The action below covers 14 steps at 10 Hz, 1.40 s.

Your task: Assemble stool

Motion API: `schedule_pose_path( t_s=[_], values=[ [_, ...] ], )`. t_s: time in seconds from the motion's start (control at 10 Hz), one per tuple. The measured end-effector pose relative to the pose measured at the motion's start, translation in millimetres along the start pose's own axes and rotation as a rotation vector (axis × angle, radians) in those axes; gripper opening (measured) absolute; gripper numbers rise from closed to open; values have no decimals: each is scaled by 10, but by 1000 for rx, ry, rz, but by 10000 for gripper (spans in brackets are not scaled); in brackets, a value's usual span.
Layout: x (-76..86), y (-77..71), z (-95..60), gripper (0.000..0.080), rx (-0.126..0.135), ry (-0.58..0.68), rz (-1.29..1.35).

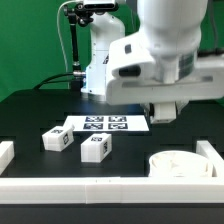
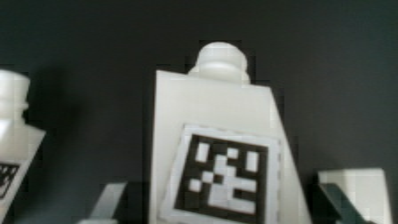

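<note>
A white stool leg point(image 2: 217, 140) with a black-and-white tag and a round peg on its far end fills the wrist view. It sits between my gripper's point(image 2: 228, 200) two fingers point(image 2: 111, 202), which hold it by its sides. A second white leg point(image 2: 15, 125) shows at the edge of that view. In the exterior view the gripper point(image 1: 165, 110) hangs low beside the marker board point(image 1: 105, 124), and the leg it holds shows as a white block under it. Two more legs point(image 1: 55, 140) point(image 1: 95, 148) lie on the black table at the exterior view's left. The round ring-shaped seat point(image 1: 180, 164) rests at the front right.
A low white wall point(image 1: 100, 190) runs along the table's front, with raised white pieces at the left point(image 1: 5, 155) and right point(image 1: 210, 150) sides. A camera stand point(image 1: 75, 40) rises at the back in front of a green backdrop.
</note>
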<state>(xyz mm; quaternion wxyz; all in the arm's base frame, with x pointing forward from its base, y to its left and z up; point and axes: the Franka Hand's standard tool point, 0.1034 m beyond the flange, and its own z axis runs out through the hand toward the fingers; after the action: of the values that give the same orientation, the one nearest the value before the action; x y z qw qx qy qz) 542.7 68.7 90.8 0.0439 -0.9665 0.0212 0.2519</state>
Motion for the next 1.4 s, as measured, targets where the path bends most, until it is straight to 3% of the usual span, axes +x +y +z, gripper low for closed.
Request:
schedule_pose_path(
  t_s=[0.1,0.5,0.7,1.0,1.2,1.4],
  values=[
    [47,-28,-80,324,1,85,-4],
    [164,-43,-118,324,6,349,-9],
    [201,-104,-220,324,8,454,-20],
    [390,-278,-451,324,16,708,-48],
    [400,-273,-422,324,19,846,-54],
    [417,-269,-435,324,4,865,-87]
  ],
)
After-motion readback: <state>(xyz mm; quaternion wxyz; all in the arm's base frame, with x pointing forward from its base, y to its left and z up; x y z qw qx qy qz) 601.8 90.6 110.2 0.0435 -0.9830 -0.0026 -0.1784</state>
